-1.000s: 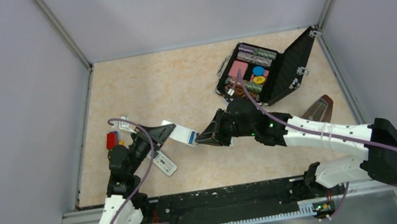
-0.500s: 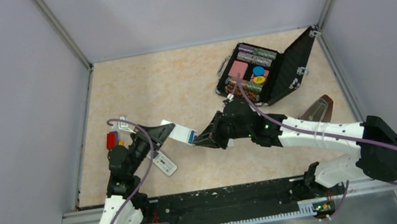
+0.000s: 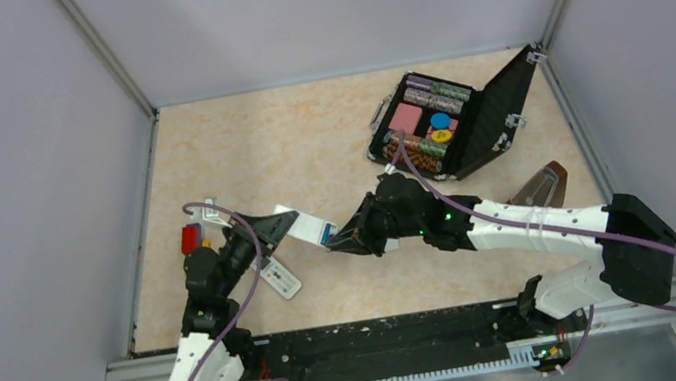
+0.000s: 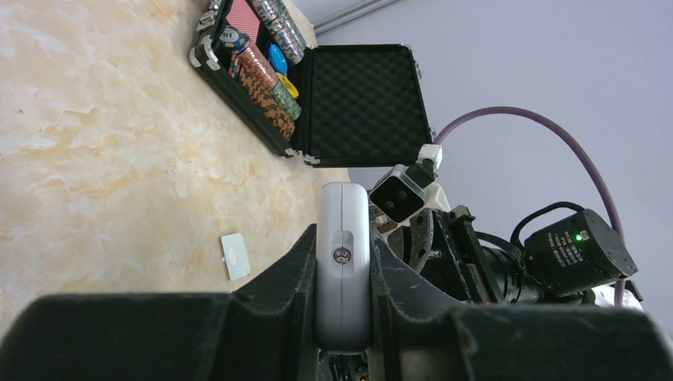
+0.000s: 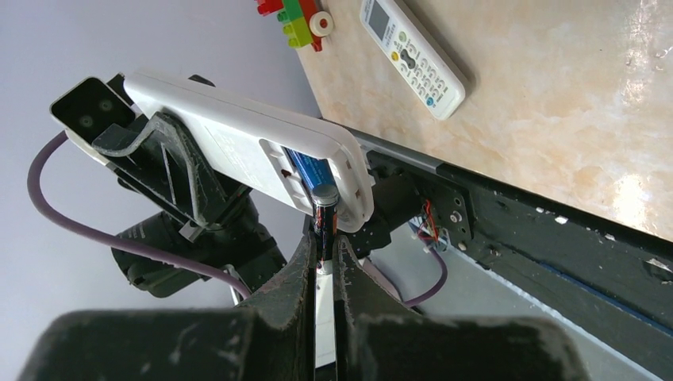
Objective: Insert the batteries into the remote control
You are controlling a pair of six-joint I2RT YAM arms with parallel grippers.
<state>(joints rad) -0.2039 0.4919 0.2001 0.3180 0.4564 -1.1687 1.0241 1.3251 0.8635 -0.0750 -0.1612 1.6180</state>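
Surface: beige marbled tabletop (image 3: 307,145), boxed in by plain grey walls (image 3: 22,197) on the left, far and right sides, with a black rail (image 3: 377,341) along the near edge.

Slim white rectangular remote control (image 5: 230,131) is clamped in the left gripper (image 3: 277,226) left of centre and looks lifted off the table. Its long axis runs left-right, the free end pointing right and slightly near. The battery bay is open toward the right wrist camera, with one blue cylindrical battery (image 5: 305,168) already seated.

Right gripper (image 5: 323,238) pinches a second dark cylindrical battery (image 5: 324,208), end cap up, right at the bay edge. I can't tell whether it touches.

Small white square cover (image 4: 235,255) lies flat on the table near the grippers. White-faced remote with display (image 3: 279,278) lies just near of the left gripper.

Open black hard case of poker chips (image 3: 445,124) sits far right with its lid up. Red-green toy bricks (image 5: 294,20) sit by the left wall. Open tabletop lies far-left of the grippers; the near edge is tight.
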